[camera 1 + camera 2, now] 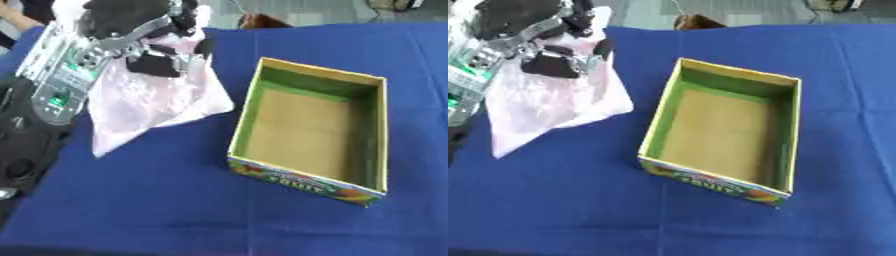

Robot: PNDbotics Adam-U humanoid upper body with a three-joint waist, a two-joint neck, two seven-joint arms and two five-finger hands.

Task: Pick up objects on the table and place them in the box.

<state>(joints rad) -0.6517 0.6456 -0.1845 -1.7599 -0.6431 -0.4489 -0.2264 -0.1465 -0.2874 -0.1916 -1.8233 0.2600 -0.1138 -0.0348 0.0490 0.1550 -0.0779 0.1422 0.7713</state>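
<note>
My left hand (149, 35) hangs at the upper left, its fingers curled round the top of a pale pink, translucent bag (149, 102). The bag dangles below the hand, above the blue cloth, left of the box. The open cardboard box (311, 131) stands right of centre, green inside its walls, brown on the floor, with a colourful fruit print on the near side. Nothing lies inside it. My right hand shows in neither view.
A blue cloth (175, 200) covers the table. My left arm's black and silver forearm (52, 85) runs down the left edge. A brown object (261, 21) sits just beyond the table's far edge.
</note>
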